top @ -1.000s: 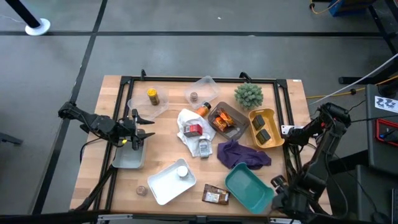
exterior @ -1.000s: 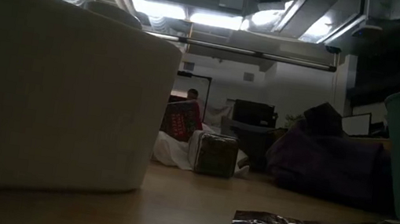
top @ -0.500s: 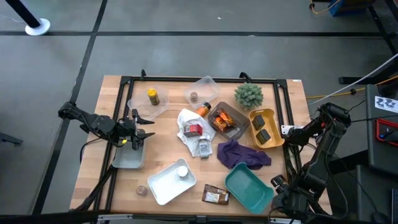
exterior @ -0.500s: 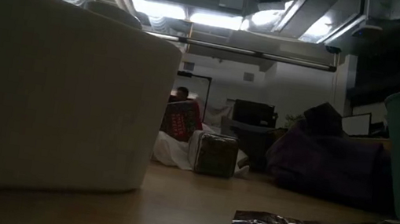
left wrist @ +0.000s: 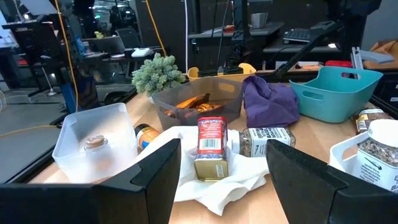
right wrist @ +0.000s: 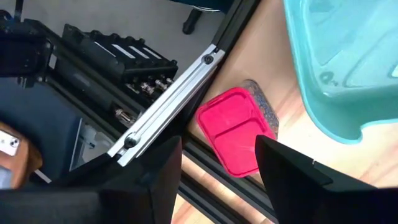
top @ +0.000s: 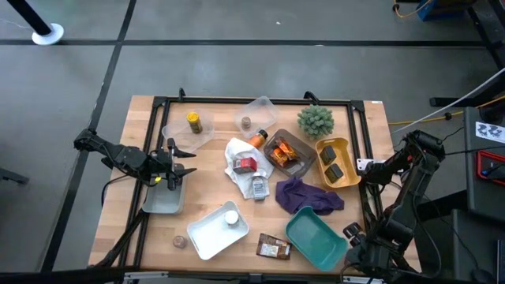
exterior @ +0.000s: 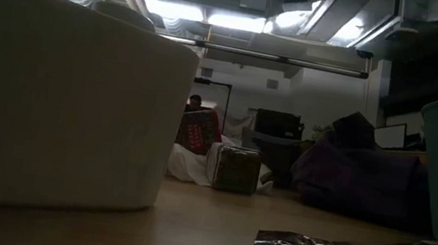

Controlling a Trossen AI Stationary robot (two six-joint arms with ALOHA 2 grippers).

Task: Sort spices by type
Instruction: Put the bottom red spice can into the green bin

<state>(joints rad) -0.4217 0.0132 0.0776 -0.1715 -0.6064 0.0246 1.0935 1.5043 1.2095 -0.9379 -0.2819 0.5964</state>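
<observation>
The spices lie scattered. A yellow jar [top: 193,121] and a small brown jar [top: 246,122] sit in clear trays. A red box [left wrist: 211,140] lies on a white cloth [top: 237,162] beside a jar lying on its side [top: 258,187]. A white-capped jar [top: 230,218] is in the white tray [top: 207,233], and a flat packet [top: 274,248] lies near the front edge. My left gripper [left wrist: 221,186] is open and level over the grey tray [top: 162,201], facing the red box from a distance. My right gripper [right wrist: 217,186] is open above a red-lidded jar [right wrist: 239,137] by the teal tray [right wrist: 336,56].
A brown tray [top: 288,154] with orange packets, a yellow tray [top: 347,150] with dark items, a green spiky plant [top: 316,120] and a purple cloth [top: 308,196] fill the middle and right. A black frame rail [right wrist: 168,106] runs along the table's edge. A small jar [top: 180,241] sits at the front left.
</observation>
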